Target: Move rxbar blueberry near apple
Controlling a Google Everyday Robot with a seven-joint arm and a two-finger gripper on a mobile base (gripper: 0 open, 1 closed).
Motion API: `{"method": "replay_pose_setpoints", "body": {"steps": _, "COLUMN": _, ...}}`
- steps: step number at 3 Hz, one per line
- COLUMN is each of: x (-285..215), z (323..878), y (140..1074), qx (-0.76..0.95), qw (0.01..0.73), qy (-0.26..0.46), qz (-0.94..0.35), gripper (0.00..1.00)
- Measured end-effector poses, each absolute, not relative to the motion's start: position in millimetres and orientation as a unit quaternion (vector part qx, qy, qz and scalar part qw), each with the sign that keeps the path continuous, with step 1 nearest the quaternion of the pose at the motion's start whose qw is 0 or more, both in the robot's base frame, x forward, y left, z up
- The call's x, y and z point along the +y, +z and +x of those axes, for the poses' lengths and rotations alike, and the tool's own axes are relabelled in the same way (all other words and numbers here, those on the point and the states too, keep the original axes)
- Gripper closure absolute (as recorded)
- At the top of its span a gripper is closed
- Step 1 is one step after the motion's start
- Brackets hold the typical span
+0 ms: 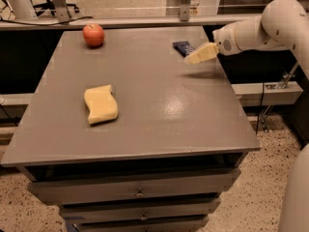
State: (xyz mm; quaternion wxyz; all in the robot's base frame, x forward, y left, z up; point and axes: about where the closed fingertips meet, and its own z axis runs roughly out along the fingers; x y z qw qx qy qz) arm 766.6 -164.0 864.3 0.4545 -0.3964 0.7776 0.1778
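Big grey surface [159, 110] with drawers under it, filling most of the view. White arm [270, 23] reaching in from 3 o'clock over the far right corner. Wavy yellow sponge [100, 104] lying flat at about 8 o'clock, well apart from everything else and not part of the job. Apple [93, 35] sitting upright way out at 11 o'clock, close to the far edge. Gripper [201, 53] hanging low at about 1 o'clock, right at the 4 o'clock end of the rxbar blueberry [181, 46]. Open or closed? Honestly can't tell from here, but it's not touching the bar. Bar itself flat on the surface at 1 o'clock, dark navy, one end tucked behind the gripper.

Looks like the grab stage, with nothing carried over yet. Tips for doing it well:

- Come down centred across the bar's short width rather than clipping one end. Otherwise likely to pivot or skid, being flat and slick-looking.
- Get a proper lift before heading toward 11 o'clock, no dragging.
- Stop just short of the apple and set down gently beside it. Easy to bump something round and send it rolling off the far edge.
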Motion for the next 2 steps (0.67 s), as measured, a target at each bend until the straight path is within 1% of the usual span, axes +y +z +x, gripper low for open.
{"method": "replay_pose_setpoints", "body": {"steps": 2, "x": -163, "z": 774, "y": 838, "qx": 0.789, "qw": 0.444, "qy": 0.185, "qz": -0.382, "gripper": 0.00}}
